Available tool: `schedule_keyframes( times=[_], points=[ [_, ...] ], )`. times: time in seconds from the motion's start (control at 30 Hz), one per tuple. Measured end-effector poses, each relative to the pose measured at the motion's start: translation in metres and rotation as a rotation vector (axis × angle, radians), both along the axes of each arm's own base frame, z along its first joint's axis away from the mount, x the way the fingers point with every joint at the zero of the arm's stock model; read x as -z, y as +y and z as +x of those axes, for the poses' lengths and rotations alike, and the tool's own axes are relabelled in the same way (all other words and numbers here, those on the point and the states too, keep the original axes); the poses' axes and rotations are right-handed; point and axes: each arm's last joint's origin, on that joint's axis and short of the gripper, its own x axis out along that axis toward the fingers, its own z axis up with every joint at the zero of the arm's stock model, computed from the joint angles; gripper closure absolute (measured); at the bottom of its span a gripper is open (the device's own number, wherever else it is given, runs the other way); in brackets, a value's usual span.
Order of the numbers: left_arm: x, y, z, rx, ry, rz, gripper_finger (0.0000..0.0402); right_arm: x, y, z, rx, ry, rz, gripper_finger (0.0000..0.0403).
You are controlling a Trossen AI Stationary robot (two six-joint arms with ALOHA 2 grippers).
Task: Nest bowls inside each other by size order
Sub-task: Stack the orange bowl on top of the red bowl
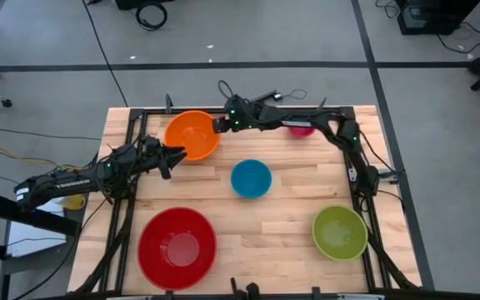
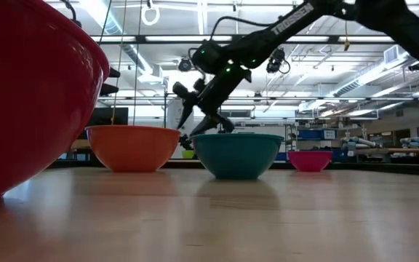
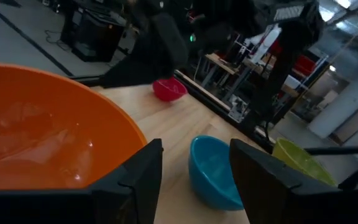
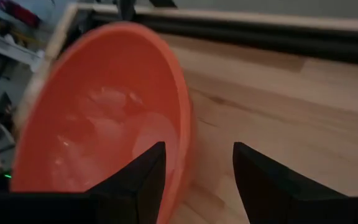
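Observation:
The orange bowl (image 1: 192, 135) stands on its base at the table's far left. My right gripper (image 1: 217, 125) is open at its right rim (image 4: 187, 127), one finger over the inside and one outside. My left gripper (image 1: 177, 156) is open above the bowl's near left rim (image 3: 129, 127), and both its fingers are higher than the bowl. The blue bowl (image 1: 250, 178) stands mid-table, the red bowl (image 1: 177, 247) near left, and the lime green bowl (image 1: 339, 232) near right. The pink bowl (image 1: 301, 130) stands at the far edge, partly hidden by my right arm. My right gripper's fingers (image 4: 145, 177) stand on either side of the orange bowl's right rim, and I cannot tell whether they touch it. My left gripper's nearer finger (image 3: 143, 171) is clear of the bowl.
A black frame rail (image 1: 140, 117) runs along the table's far and side edges. Bare wood (image 1: 265, 225) lies between the red, blue and green bowls. My right arm (image 1: 340, 133) stretches along the far edge.

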Motion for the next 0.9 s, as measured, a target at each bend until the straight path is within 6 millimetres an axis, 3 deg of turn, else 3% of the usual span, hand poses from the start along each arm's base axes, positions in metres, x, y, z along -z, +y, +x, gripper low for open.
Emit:
schedule_keyframes(
  times=[0.37,0.47,0.6,0.7,0.9],
  points=[
    [0.0,0.0,0.0,-0.001,-0.015,-0.027,0.0212,0.026,0.011,0.012,-0.078,0.09,0.007,0.0224],
    [-0.001,0.0,0.0,0.0,-0.024,-0.024,0.0212,0.029,0.015,0.012,-0.112,0.12,0.005,0.0254],
    [-0.007,-0.001,0.001,0.048,-0.081,-0.01,0.0212,0.031,0.02,0.012,-0.137,0.157,-0.007,0.0327],
    [-0.02,-0.003,0.0,0.104,-0.182,0.018,0.0212,0.027,0.022,0.013,-0.158,0.139,-0.002,0.0384],
    [-0.067,-0.004,-0.004,0.106,-0.188,0.114,0.0218,0.0,0.034,0.007,-0.165,0.135,-0.038,0.0385]
  ],
)
